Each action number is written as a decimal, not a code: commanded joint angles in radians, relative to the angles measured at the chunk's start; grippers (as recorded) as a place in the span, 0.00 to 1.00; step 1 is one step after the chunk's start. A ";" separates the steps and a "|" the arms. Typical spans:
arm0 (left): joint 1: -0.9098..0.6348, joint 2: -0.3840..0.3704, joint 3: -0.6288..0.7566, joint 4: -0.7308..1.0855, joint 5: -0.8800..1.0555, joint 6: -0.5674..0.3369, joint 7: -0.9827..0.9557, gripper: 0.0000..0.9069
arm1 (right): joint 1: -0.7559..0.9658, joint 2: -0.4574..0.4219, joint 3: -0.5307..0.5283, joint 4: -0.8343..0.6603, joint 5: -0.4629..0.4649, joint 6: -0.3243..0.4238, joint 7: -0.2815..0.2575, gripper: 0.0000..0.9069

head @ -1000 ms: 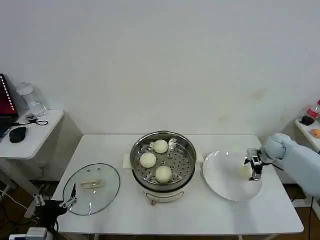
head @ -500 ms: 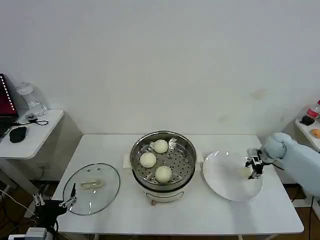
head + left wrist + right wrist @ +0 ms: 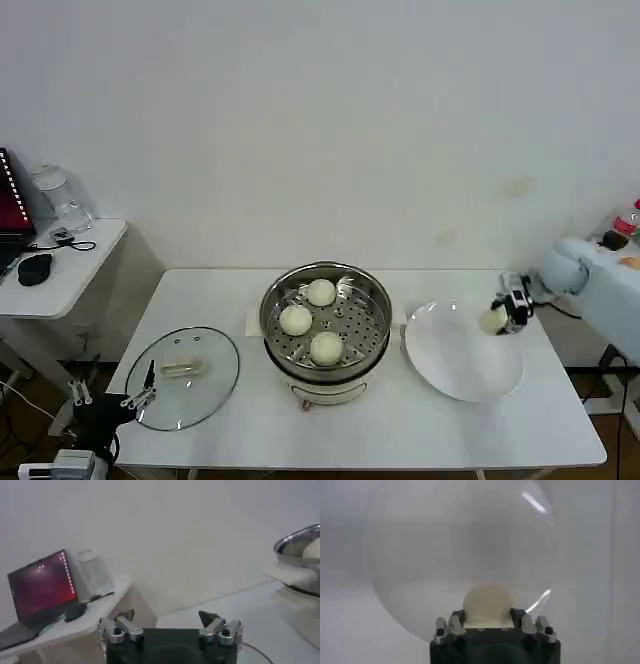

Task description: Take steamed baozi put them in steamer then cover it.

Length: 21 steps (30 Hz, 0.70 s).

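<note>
The shiny steel steamer (image 3: 326, 285) stands at the table's middle, and three off-white baozi (image 3: 326, 347) lie on its perforated tray. My right gripper (image 3: 505, 316) is shut on another baozi (image 3: 492, 320) and holds it lifted above the right edge of the white plate (image 3: 455, 362). In the right wrist view that baozi (image 3: 488, 606) sits between the fingers with the plate (image 3: 420, 555) below. The glass lid (image 3: 184, 376) lies flat at the table's front left. My left gripper (image 3: 140, 398) hangs open beside the lid's left edge, and in its own view the left gripper (image 3: 167, 620) is empty.
A side table (image 3: 70, 270) at the left carries a glass jar (image 3: 62, 204), a black mouse (image 3: 35, 268) and a red-lit screen (image 3: 12, 200). A small shelf (image 3: 620, 250) with coloured items stands at the far right. Bare tabletop (image 3: 330, 425) runs in front of the steamer.
My right gripper has risen from the plate's right side with the baozi in it. The left arm has stayed where it was.
</note>
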 commanded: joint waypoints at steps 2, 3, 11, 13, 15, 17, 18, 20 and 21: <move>-0.009 0.003 0.011 -0.005 0.002 0.002 0.001 1.00 | 0.521 0.058 -0.330 0.228 0.220 -0.108 0.023 0.70; -0.010 0.004 0.012 -0.006 0.001 0.001 0.001 1.00 | 0.565 0.086 -0.356 0.238 0.242 -0.120 0.031 0.71; -0.017 0.007 0.003 -0.001 -0.004 -0.001 0.001 1.00 | 0.678 0.292 -0.453 0.344 0.494 -0.247 0.131 0.71; -0.021 0.005 0.003 -0.003 -0.003 0.000 0.001 1.00 | 0.670 0.345 -0.464 0.366 0.561 -0.295 0.166 0.72; -0.023 0.002 0.003 -0.008 -0.001 0.001 0.001 1.00 | 0.645 0.385 -0.467 0.378 0.602 -0.341 0.195 0.72; -0.024 -0.001 0.002 -0.013 0.002 0.001 0.000 1.00 | 0.619 0.412 -0.481 0.379 0.628 -0.381 0.233 0.72; -0.024 -0.002 0.002 -0.014 0.003 0.001 0.000 1.00 | 0.603 0.418 -0.489 0.379 0.640 -0.405 0.251 0.72; -0.022 -0.006 0.000 -0.018 0.003 0.001 0.000 1.00 | 0.567 0.417 -0.506 0.379 0.662 -0.445 0.283 0.72; -0.021 -0.007 -0.001 -0.018 0.003 0.001 0.000 1.00 | 0.556 0.414 -0.508 0.380 0.674 -0.455 0.295 0.72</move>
